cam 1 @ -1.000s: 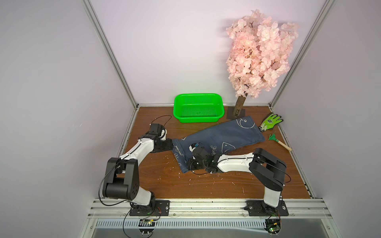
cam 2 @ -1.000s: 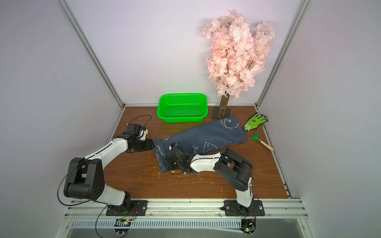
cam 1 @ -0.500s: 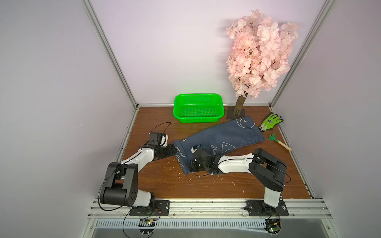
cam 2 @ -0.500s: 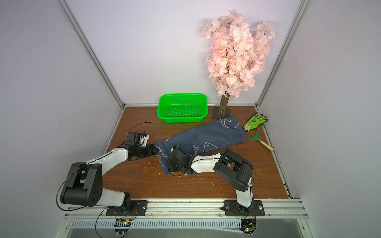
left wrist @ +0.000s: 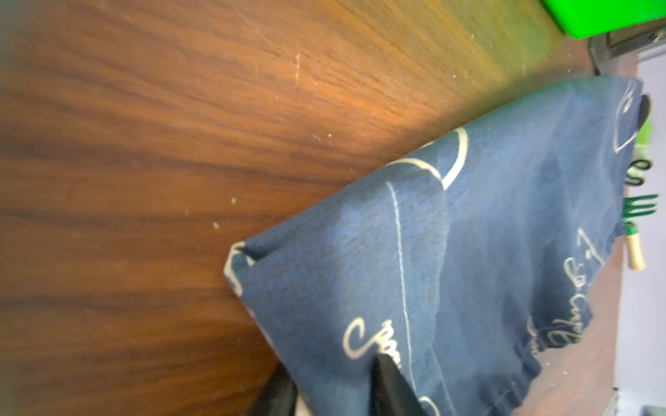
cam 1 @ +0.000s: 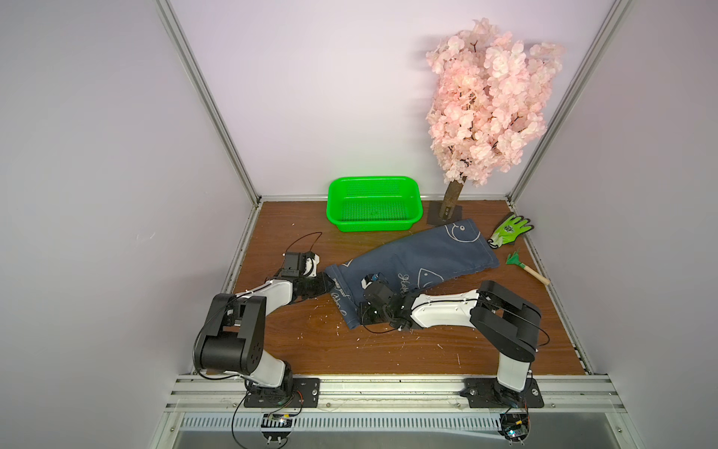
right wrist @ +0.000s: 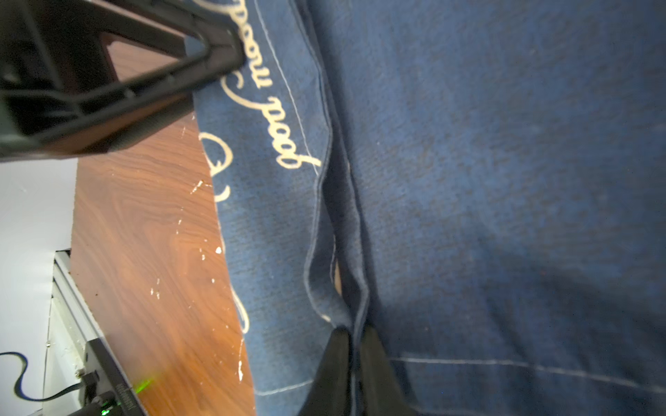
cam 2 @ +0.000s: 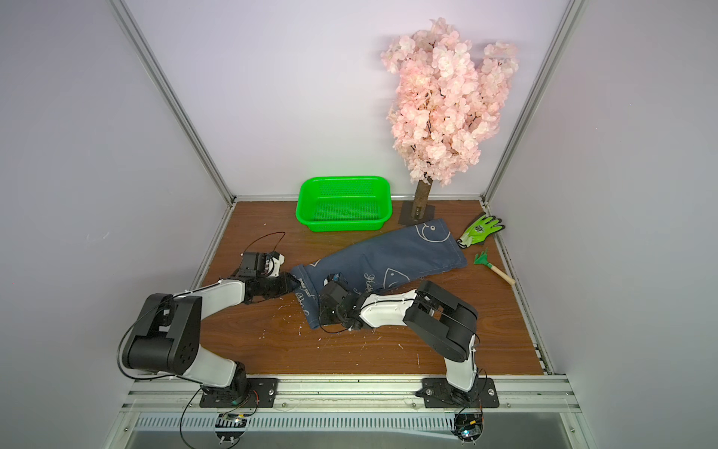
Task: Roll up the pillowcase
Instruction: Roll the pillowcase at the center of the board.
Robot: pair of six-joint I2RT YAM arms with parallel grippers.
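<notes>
Left arm has come down a little and its left fingers now straddle the short hem of the pillowcase. They sit one either side of the cloth with a gap showing, and whether they have bitten yet I cannot tell. Over on the other side, the right fingers have not budged: they are drawn nearly together, nipping a raised ridge of the same hem. So both are on one end, left at the farther corner and right at the nearer one. The cloth lies flat on the table, not rolled at all. Its long axis runs diagonally away from the fingers, from this near-left hem up to the far-right end beside the green glove. That is the line that matters: I'd say the roll has to travel along it, away from both arms, corners kept level so it doesn't skew.
</notes>
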